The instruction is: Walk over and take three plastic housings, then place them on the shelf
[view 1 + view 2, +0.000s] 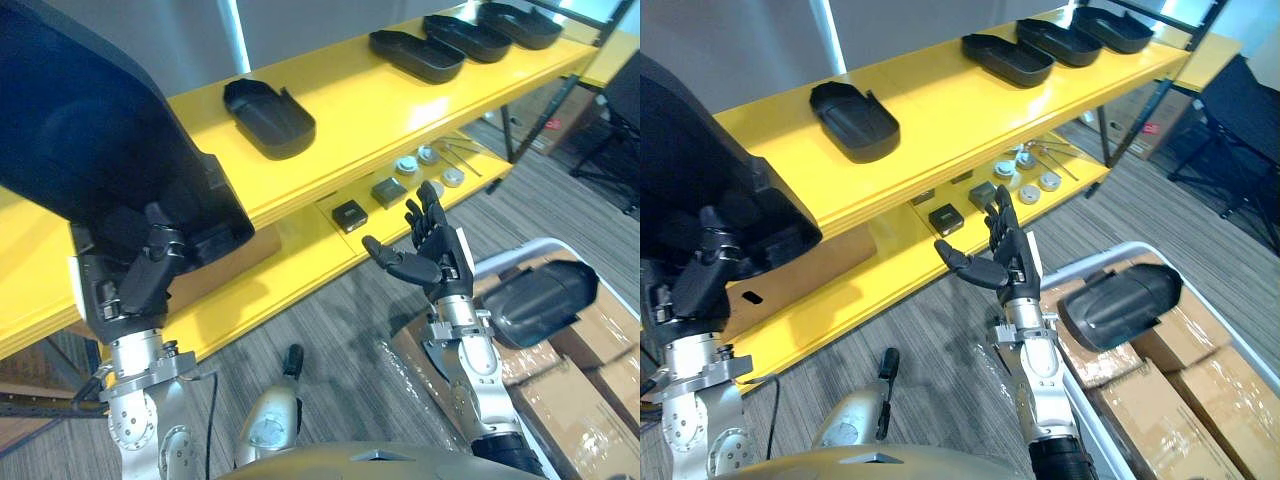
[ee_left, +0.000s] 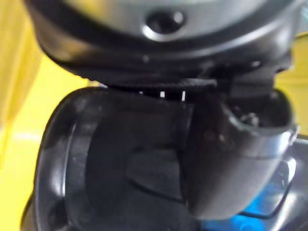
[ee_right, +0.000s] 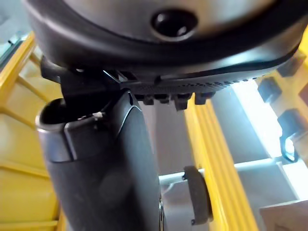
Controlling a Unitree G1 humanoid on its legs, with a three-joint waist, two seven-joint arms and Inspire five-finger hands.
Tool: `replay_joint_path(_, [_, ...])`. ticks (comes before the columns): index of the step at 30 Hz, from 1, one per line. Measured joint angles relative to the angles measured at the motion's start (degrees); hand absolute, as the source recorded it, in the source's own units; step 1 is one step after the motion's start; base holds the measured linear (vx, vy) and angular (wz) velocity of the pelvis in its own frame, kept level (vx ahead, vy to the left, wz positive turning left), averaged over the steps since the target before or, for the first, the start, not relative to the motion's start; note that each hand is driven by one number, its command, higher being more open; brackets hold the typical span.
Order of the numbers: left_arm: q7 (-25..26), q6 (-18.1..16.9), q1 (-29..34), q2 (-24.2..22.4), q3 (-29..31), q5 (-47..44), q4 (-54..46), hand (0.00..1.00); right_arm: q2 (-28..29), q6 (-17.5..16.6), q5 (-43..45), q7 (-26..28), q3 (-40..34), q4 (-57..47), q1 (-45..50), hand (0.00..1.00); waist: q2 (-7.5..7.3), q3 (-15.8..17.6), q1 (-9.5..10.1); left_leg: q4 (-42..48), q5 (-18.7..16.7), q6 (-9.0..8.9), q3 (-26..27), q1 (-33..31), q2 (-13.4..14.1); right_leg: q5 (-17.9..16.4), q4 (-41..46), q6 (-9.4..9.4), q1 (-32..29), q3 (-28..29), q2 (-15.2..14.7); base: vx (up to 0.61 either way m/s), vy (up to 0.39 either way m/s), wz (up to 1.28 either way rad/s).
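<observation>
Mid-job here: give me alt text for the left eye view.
The left hand holds a black housing up close to the camera, in front of the yellow shelf. Four more housings lie on the shelf, three of them at its far end. The right hand hangs open and empty by the lower shelf.

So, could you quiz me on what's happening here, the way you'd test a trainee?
1. True or false: the right hand is carrying something.
2. How many black housings lie on the yellow top shelf? A two, B four, C six.
3. Fill in the blank: the left hand is curled round a large black ____, held up above the shelf's edge.

Key: 1 false, its fingers are straight and empty. 2 B, one alone and three in a row further along. 3 housing.
</observation>
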Motion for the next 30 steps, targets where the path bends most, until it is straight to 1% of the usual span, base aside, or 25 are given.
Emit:
replay_joint_path(1, [-0.4,-1.4,-0.2,0.9,0.9,0.0,-0.1,0.0,0.2,-1.3,0.0,-0.9,0.1,0.0,-0.4,1.0,-0.3,0.1,0.08,0.1,-1.5,-0.2,0.9,0.6,-0.5,4.9,7.3,-4.11,-3.6,3.0,-2.3,0.08,0.217,0.35])
replay_joint_path(2, [-0.5,-2.1,-1.1,1.8,2.0,0.0,-0.2,0.0,1.0,-2.3,0.0,-1.3,0.0,-0.2,-1.0,1.0,-1.71,0.6,0.03,5.6,-5.0,0.7,2.3,-0.5,-1.7,9.3,11.9,-4.37,-6.2,7.0,-4.3,0.1,0.156,0.32])
replay_joint_path(3, [-0.1,-2.6,-1.6,2.5,2.8,0.0,-0.6,0.0,0.7,-3.1,0.0,-1.2,0.0,-0.7,-1.5,1.0,-1.49,0.9,-0.33,16.8,-10.8,3.64,3.7,-3.4,-2.0,15.2,16.8,-4.01,-8.5,11.0,-4.8,0.13,0.148,0.34])
replay_joint_path(4, [0.1,-2.8,-2.4,3.7,3.5,0.0,-0.7,0.0,0.8,-3.8,0.1,-1.1,0.0,-1.1,-1.6,1.0,-0.68,1.4,-0.79,19.4,-14.9,4.31,2.5,-3.2,-2.1,20.9,21.1,-2.31,-9.9,14.1,-5.0,0.17,0.124,0.55])
replay_joint_path(5, [0.8,-2.5,-3.8,4.9,4.1,-0.1,-0.3,0.0,0.8,-3.9,0.2,-0.7,-0.1,-1.5,-1.9,1.0,-1.01,1.2,-1.65,17.3,-15.0,4.5,1.3,-1.2,-2.7,12.9,23.7,2.25,-12.9,16.6,-3.2,0.21,0.133,0.49])
replay_joint_path(6, [1.5,-2.5,-4.4,4.9,4.3,-0.1,-0.3,0.0,0.4,-3.9,0.1,0.0,-0.1,-1.6,-3.2,1.0,-0.48,1.5,-1.65,14.5,-15.0,4.56,0.5,0.7,-2.2,7.2,23.1,1.98,-15.3,16.9,-0.7,0.18,0.086,0.32])
replay_joint_path(7, [2.0,-2.5,-5.1,5.0,4.8,-0.2,-0.3,0.0,0.2,-3.9,0.1,0.6,-0.1,-1.7,-4.9,1.0,0.11,1.8,-1.58,11.4,-14.8,4.34,-0.6,2.8,-1.7,3.0,20.0,1.63,-17.3,16.9,2.6,0.17,0.119,0.19])
replay_joint_path(8, [2.4,-2.2,-6.5,5.2,4.8,-0.2,-0.2,0.0,0.0,-3.9,-0.1,0.5,-0.1,-2.4,-6.4,1.0,0.84,1.9,-1.68,7.6,-14.5,3.89,-1.9,5.1,-1.1,0.5,11.8,1.75,-18.3,17.4,7.2,0.16,0.075,0.35])
replay_joint_path(9, [2.7,-2.2,-7.8,5.6,4.3,-0.2,0.1,0.0,-0.1,-3.9,-0.2,0.2,-0.3,-3.7,-7.1,1.0,1.07,1.8,-1.9,5.6,-13.9,3.68,-3.1,6.2,-1.2,0.3,4.9,1.58,-18.9,19.0,10.0,0.16,0.039,0.64])
replay_joint_path(10, [3.0,-2.2,-9.3,6.2,3.7,-0.1,0.6,0.0,-0.3,-4.0,-0.5,-0.2,-0.6,-5.2,-7.6,1.0,1.05,1.7,-2.45,4.6,-13.1,3.64,-3.7,6.7,-1.5,0.7,0.3,2.19,-19.4,21.4,11.7,0.21,-0.039,1.02])
replay_joint_path(11, [3.3,-2.2,-11.2,7.2,2.7,0.0,2.3,0.0,-1.0,-4.4,-1.0,-1.1,-1.2,-7.1,-7.7,1.0,0.6,1.4,-3.33,4.0,-12.1,3.57,-4.1,7.3,-2.4,1.5,-3.5,3.45,-19.4,24.6,12.4,0.23,-0.081,1.42])
replay_joint_path(12, [3.4,-1.7,-12.2,7.9,2.0,0.0,3.8,0.0,-1.8,-5.1,-0.9,-1.2,-1.9,-8.0,-7.8,1.0,0.23,1.2,-4.25,3.8,-10.9,3.86,-4.0,8.1,-3.6,2.1,-5.3,4.48,-18.3,25.3,11.8,0.25,-0.105,1.4])
replay_joint_path(13, [3.4,-1.4,-12.2,8.0,1.9,0.0,4.3,0.0,-2.0,-5.2,-0.9,-1.2,-2.3,-8.2,-7.8,1.0,-0.05,0.9,-4.44,3.7,-10.9,4.16,-4.4,8.6,-4.3,2.2,-6.4,4.68,-17.4,25.1,11.2,0.26,-0.168,1.08])
replay_joint_path(14, [3.6,-1.0,-11.7,7.9,2.0,-0.1,4.6,0.0,-2.2,-5.4,-0.8,-1.2,-2.9,-8.1,-8.3,1.0,-0.54,0.2,-3.87,3.3,-10.9,4.12,-5.1,9.4,-5.2,2.5,-9.9,4.47,-16.2,24.1,11.2,0.28,-0.234,0.72])
replay_joint_path(15, [3.9,-0.6,-11.6,7.9,2.5,-0.2,4.6,0.0,-2.3,-5.5,-0.8,-1.1,-3.5,-8.1,-9.2,1.0,-0.93,-0.4,-3.09,3.4,-11.5,3.61,-6.1,9.3,-5.6,4.2,-14.3,3.27,-14.5,22.3,12.0,0.28,-0.263,0.62])
replay_joint_path(16, [3.9,-0.3,-11.6,7.6,2.8,-0.2,4.6,0.0,-2.4,-5.5,-0.8,-1.1,-3.8,-8.1,-9.7,1.0,-0.7,-0.4,-3.14,4.1,-12.1,3.5,-6.3,8.7,-5.6,6.8,-16.0,3.31,-13.4,21.7,12.4,0.24,-0.253,0.73])
replay_joint_path(17, [3.7,0.3,-11.3,6.6,2.7,-0.3,4.6,0.0,-2.7,-5.5,-0.8,-1.0,-4.3,-8.1,-10.0,1.0,0.38,-1.1,-2.99,5.6,-14.3,3.4,-2.4,7.4,-2.8,7.8,-18.8,2.88,-11.5,18.8,13.5,0.2,-0.206,0.88])
replay_joint_path(18, [3.1,0.4,-10.6,5.6,2.5,-0.4,4.6,0.0,-3.3,-5.6,-0.7,-1.1,-4.6,-8.1,-10.1,1.0,1.18,-1.5,-3.19,7.2,-14.8,3.15,4.7,6.7,1.0,7.9,-20.3,2.63,-9.9,16.2,14.2,0.18,-0.179,0.88])
replay_joint_path(20, [1.5,1.2,-9.8,3.6,0.8,-0.6,4.6,0.0,-4.3,-5.5,-0.7,-1.4,-6.1,-8.1,-9.2,1.0,2.52,-2.2,-3.37,6.5,-13.1,2.93,10.5,7.1,3.2,7.8,-20.6,2.44,-7.8,12.6,14.6,0.16,-0.117,0.78])
replay_joint_path(21, [1.1,1.4,-9.7,3.2,-0.1,-0.6,4.6,0.0,-4.3,-5.5,-0.7,-1.7,-6.7,-8.1,-9.0,1.0,2.83,-2.5,-3.54,5.7,-12.6,3.1,12.0,7.5,3.3,7.7,-20.6,2.43,-7.1,11.5,14.6,0.22,-0.081,0.92])
replay_joint_path(22, [-0.2,1.5,-9.6,3.1,-2.3,-0.6,4.4,0.0,-3.7,-5.5,-0.8,-3.1,-7.9,-8.2,-8.8,1.0,3.05,-2.6,-4.19,2.9,-11.6,3.69,13.1,9.8,3.0,7.6,-20.4,2.25,-5.2,9.4,14.6,0.18,-0.043,0.64])
replay_joint_path(25, [-0.7,1.5,-9.1,3.1,-3.9,-0.5,4.0,0.0,-2.7,-5.5,-1.1,-3.7,-8.0,-9.5,-8.1,1.0,2.78,-3.0,-4.13,0.6,-10.8,3.81,12.4,11.4,2.3,7.4,-20.4,1.91,-4.2,8.9,14.3,0.14,-0.031,0.28])
replay_joint_path(27, [-0.8,1.8,-7.5,3.1,-3.9,-0.5,3.2,0.0,-1.2,-5.5,-1.1,-3.8,-8.0,-11.6,-6.6,1.0,2.48,-3.2,-4.26,-0.7,-10.5,3.71,12.1,12.2,2.0,7.2,-20.4,1.6,-4.0,8.7,14.3,0.1,-0.027,0.15])
replay_joint_path(28, [-0.9,2.7,-6.2,3.1,-3.9,-0.4,2.3,0.0,-1.0,-5.5,-1.0,-3.7,-8.6,-13.2,-4.9,1.0,2.23,-3.4,-4.35,-1.3,-10.3,3.56,11.5,12.4,1.8,6.9,-20.4,1.18,-3.7,8.4,14.3,0.04,-0.04,0.18])
replay_joint_path(30, [-1.0,2.8,-5.0,3.1,-4.0,0.0,1.9,0.0,-1.0,-5.5,-0.4,-3.3,-10.1,-13.5,-4.3,1.0,2.13,-3.4,-4.42,-1.0,-10.3,3.51,11.1,12.3,1.7,6.4,-20.1,0.71,-3.6,8.2,14.2,0.02,-0.045,0.13])
